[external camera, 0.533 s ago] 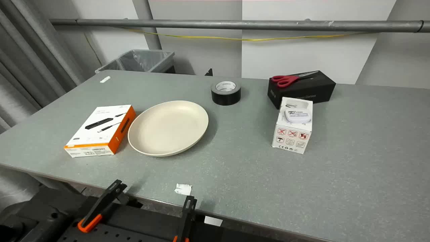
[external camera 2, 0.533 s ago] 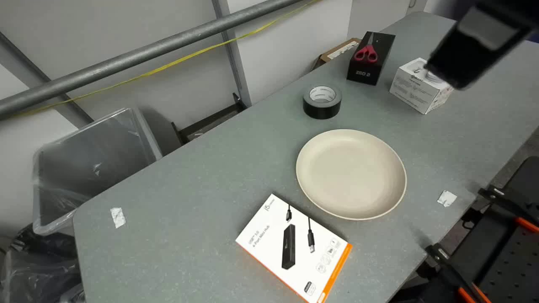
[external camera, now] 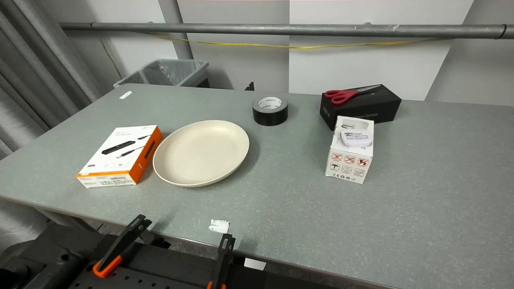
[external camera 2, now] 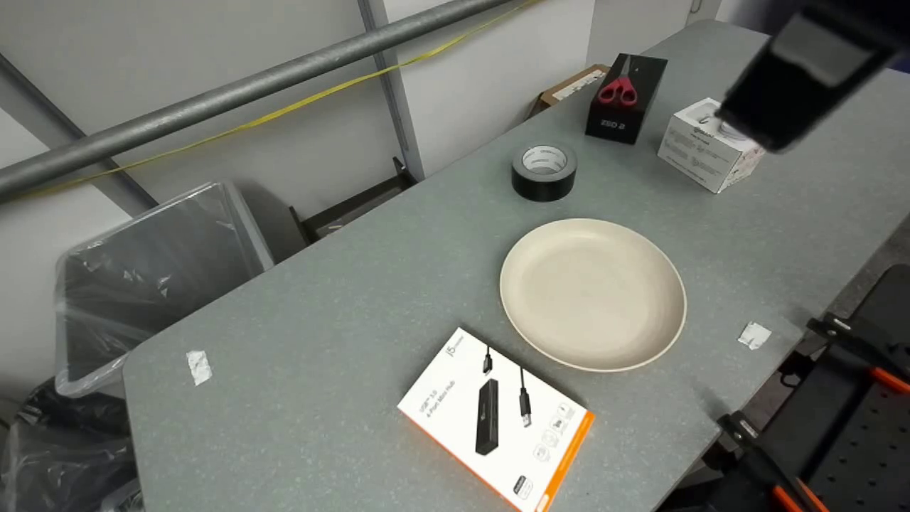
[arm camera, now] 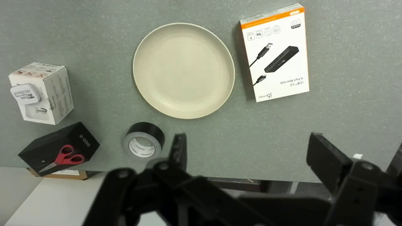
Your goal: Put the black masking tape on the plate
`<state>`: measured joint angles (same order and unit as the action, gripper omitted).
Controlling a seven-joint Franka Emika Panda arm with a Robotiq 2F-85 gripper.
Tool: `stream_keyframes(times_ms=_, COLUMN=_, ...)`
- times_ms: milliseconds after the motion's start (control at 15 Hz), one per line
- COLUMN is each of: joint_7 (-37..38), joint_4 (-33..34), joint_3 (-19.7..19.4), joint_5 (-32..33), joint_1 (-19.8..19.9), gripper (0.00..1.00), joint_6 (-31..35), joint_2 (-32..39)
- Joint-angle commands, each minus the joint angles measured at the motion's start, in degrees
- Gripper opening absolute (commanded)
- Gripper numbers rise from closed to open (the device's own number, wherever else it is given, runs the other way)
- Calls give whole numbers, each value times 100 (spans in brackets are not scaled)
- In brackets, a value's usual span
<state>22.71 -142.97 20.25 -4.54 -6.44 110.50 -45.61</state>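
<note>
- Black masking tape [external camera: 270, 117]: flat on the grey table [external camera: 421, 208], hole up, near the plate [external camera 2: 593, 295] but not touching it.
- Plate: right way up on the table; USB hub box [external camera 2: 505, 427] just beside it, printed face up.
- Gripper [arm camera: 246, 144]: spread wide in the wrist view, fingers well apart; tape shows just past one fingertip there.
- Black box [external camera 2: 615, 129]: on the table near the tape, red-handled scissors [external camera: 342, 96] lying on top.
- White box [external camera: 348, 170]: just beside the black box, apart from it, small white plastic piece [external camera: 356, 138] on top.
- Blurred dark part [external camera 2: 796, 89], top right in an exterior view; can't tell what.
</note>
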Motion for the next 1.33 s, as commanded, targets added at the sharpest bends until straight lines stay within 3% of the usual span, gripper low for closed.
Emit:
stream_keyframes(times_ms=0, joint_7=-88, joint_4=45, joint_3=-173, joint_5=47, joint_1=30, gripper=100, joint_6=98, joint_2=140)
stream_keyframes(times_ms=533, joint_7=-153, joint_4=392, joint_3=-1108, joint_5=522, joint_1=961, gripper=100, joint_6=1205, joint_2=1732)
stream_keyframes(times_ms=600, joint_7=-131, joint_4=465, joint_3=-1195, joint_5=477, joint_1=988, gripper=100, joint_6=1189, joint_2=1906)
stream_keyframes(times_ms=667, joint_7=-185, joint_4=135, joint_3=-1163, joint_5=484, joint_1=849, gripper=100, joint_6=1145, joint_2=1419)
stream_keyframes(times_ms=1067, joint_7=-175, joint_4=397, joint_3=-1279, joint_5=484, joint_1=898, gripper=100, joint_6=1196, joint_2=1911)
stream_keyframes(times_ms=1267, joint_7=-75, joint_4=566, joint_3=-1292, joint_5=523, joint_1=1006, gripper=100, joint_6=1864, joint_2=2584)
